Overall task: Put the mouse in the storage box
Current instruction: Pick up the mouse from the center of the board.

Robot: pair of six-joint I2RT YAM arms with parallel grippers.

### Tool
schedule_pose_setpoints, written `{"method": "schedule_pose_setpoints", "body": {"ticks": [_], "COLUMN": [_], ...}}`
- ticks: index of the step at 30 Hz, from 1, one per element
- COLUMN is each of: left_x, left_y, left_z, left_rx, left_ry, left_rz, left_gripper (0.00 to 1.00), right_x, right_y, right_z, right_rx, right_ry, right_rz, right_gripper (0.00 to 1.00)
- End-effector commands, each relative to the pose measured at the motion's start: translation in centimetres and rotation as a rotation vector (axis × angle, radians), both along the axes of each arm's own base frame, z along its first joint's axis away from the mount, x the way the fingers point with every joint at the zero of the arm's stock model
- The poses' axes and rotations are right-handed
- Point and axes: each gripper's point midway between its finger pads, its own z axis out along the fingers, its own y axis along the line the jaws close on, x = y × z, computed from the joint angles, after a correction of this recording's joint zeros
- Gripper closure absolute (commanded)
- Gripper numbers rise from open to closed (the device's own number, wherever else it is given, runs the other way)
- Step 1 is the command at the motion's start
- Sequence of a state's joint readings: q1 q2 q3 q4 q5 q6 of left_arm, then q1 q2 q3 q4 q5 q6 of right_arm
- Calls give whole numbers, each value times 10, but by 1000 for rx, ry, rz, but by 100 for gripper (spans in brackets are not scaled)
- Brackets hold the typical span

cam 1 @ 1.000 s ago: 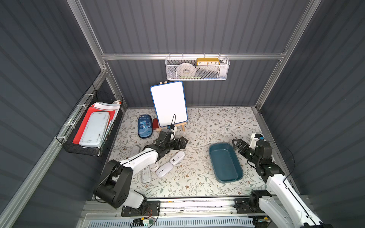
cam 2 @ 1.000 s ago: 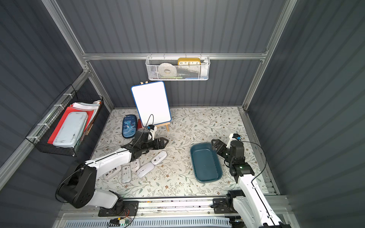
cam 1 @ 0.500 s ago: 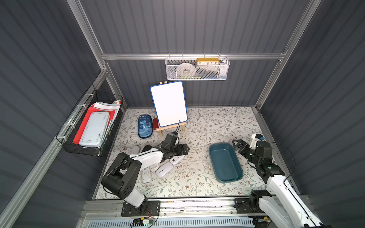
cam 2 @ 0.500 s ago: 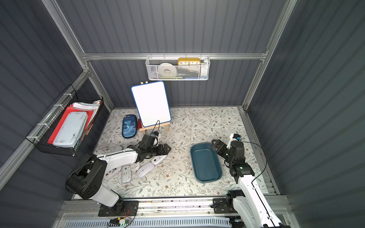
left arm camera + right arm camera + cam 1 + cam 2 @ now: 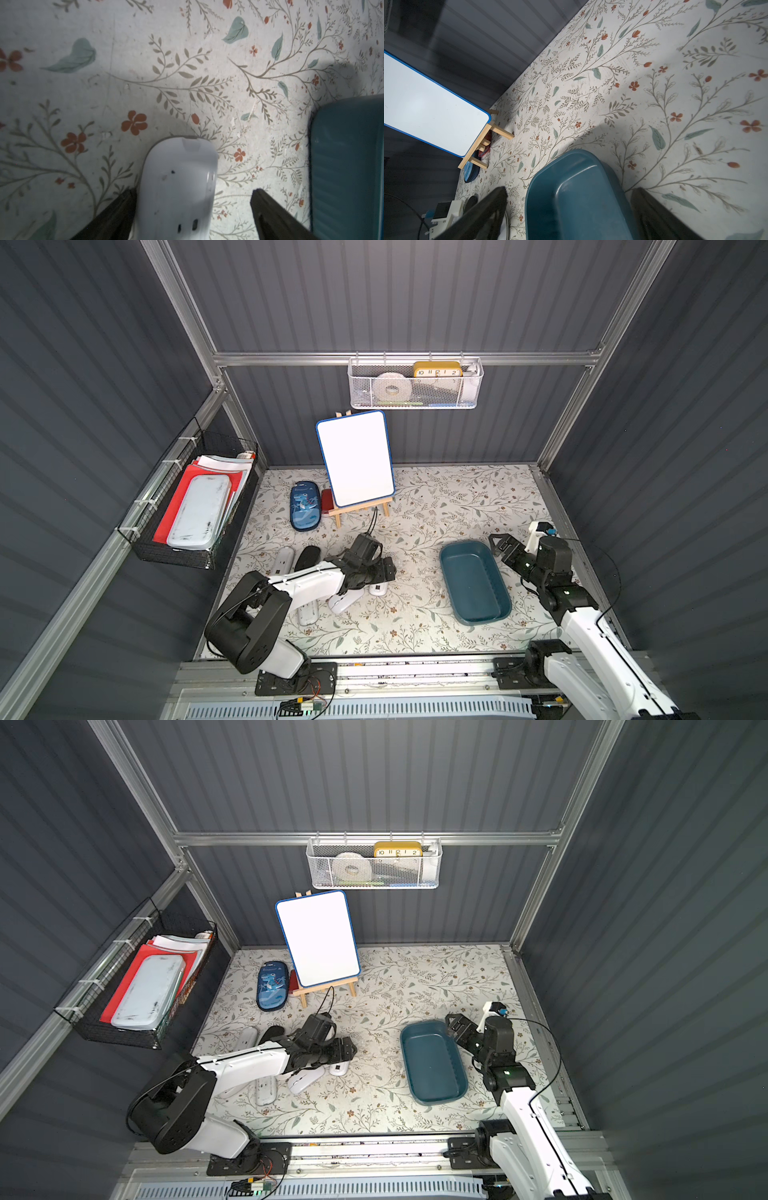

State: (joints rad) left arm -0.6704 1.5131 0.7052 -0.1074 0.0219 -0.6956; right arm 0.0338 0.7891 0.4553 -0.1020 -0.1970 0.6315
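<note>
A white mouse [image 5: 176, 176] lies on the floral mat between the fingers of my left gripper [image 5: 192, 192]. One finger touches its side and the other stands well apart, so the gripper is open. In both top views the left gripper [image 5: 382, 572] [image 5: 343, 1052] covers most of this mouse [image 5: 379, 590] [image 5: 338, 1068]. The storage box [image 5: 473, 585] [image 5: 432, 1065] is a dark teal tub, empty, a little to the right. My right gripper [image 5: 500, 547] [image 5: 569, 190] hangs open over the box's far right corner [image 5: 550, 166], holding nothing.
More white mice [image 5: 343, 600] [image 5: 307, 612] [image 5: 284, 558] and a black one [image 5: 307, 556] lie around the left arm. A whiteboard on an easel [image 5: 355, 460] and a blue pencil case [image 5: 304, 506] stand behind. A black wire basket [image 5: 187, 506] and white mesh basket [image 5: 415, 385] hang on the walls.
My left gripper has come forward and down from behind the white mice, and its fingers now straddle one of them. The right arm and the box have not moved.
</note>
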Motion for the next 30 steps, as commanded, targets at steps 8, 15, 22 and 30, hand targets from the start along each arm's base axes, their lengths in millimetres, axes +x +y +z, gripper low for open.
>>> {"method": "schedule_pose_setpoints", "body": {"ticks": [8,15,22,30], "left_x": [-60,-86,-99,-80], "left_y": [2,0,-11,-28], "left_z": [-42,-63,-77,-42], "left_rx": [281,448,501,422], "left_ry": [224,291,322,220], "left_rz": [29,33,6,35], "left_gripper": [17,25,42,53], "right_x": [-3,-4,-5,-5], "right_y": [-1,-1,0,1], "right_z": [-2,-1,-3,-1], "right_rx": [-2,1,2,11], "right_ry": [11,10,20,22], "right_rz": [-7,-5,-3,1], "right_gripper": [3,3,3,3]}}
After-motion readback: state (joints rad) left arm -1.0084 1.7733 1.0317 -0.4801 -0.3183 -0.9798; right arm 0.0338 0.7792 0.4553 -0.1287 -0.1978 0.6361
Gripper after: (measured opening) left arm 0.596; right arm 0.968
